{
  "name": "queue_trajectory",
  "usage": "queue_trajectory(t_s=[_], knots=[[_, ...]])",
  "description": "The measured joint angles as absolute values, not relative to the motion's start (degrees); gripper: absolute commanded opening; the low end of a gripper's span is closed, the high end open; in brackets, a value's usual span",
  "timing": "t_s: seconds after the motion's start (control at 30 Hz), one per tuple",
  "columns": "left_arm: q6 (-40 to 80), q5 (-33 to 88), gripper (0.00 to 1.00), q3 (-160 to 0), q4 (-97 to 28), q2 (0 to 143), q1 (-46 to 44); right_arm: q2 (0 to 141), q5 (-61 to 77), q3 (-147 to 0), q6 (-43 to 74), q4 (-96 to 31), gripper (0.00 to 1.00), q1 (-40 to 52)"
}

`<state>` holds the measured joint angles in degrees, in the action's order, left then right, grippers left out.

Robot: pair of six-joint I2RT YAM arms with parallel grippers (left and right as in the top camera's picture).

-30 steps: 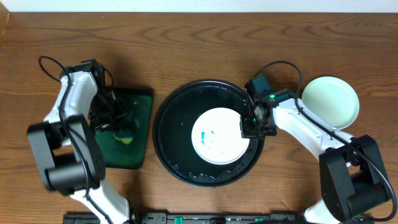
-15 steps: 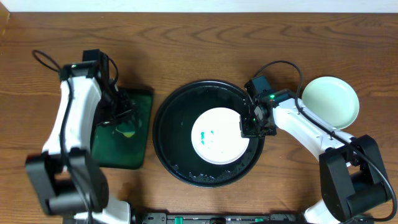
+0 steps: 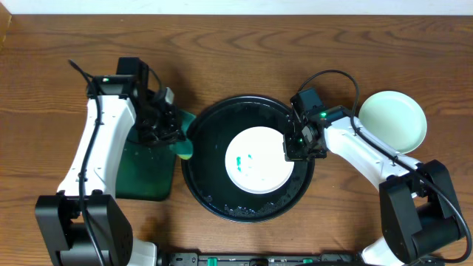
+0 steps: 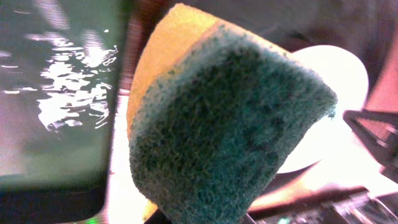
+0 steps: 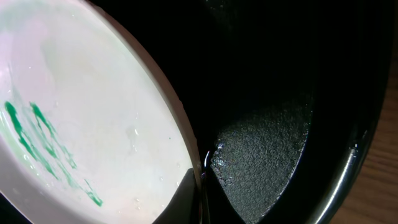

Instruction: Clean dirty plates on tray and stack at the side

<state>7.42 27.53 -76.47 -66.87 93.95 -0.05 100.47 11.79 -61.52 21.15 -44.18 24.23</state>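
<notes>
A white plate (image 3: 259, 161) with teal-green smears lies in the big round black tray (image 3: 214, 198). My right gripper (image 3: 296, 150) is shut on the plate's right rim; the right wrist view shows one finger over the rim and one under it (image 5: 198, 193), with the smeared plate (image 5: 81, 124) on the left. My left gripper (image 3: 168, 133) is shut on a yellow sponge with a green scouring face (image 3: 184, 147), held at the tray's left rim. The sponge (image 4: 224, 124) fills the left wrist view. A pale green dish (image 3: 392, 121) sits on the table at the right.
A dark-green rectangular tray (image 3: 148, 166) lies on the table left of the black tray, under my left arm. The black tray's floor is wet (image 5: 273, 149). The table is brown wood.
My left gripper has lifted the sponge off the green tray and carried it right to the black tray's left rim. My right gripper and the smeared plate have not moved.
</notes>
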Motion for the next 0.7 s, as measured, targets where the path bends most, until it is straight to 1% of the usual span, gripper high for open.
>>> queue_trajectory(t_s=[0.37, 0.7], knots=[[7.20, 35.55, 0.07, -76.47, -65.04, 93.95, -7.03, 106.02, 14.72, -62.30, 20.18, -43.38, 0.01, 23.94], [9.19, 37.17, 0.07, -76.47, -58.02, 94.70, -13.82, 108.05, 19.77, -63.29, 20.10, -41.15, 0.01, 23.59]])
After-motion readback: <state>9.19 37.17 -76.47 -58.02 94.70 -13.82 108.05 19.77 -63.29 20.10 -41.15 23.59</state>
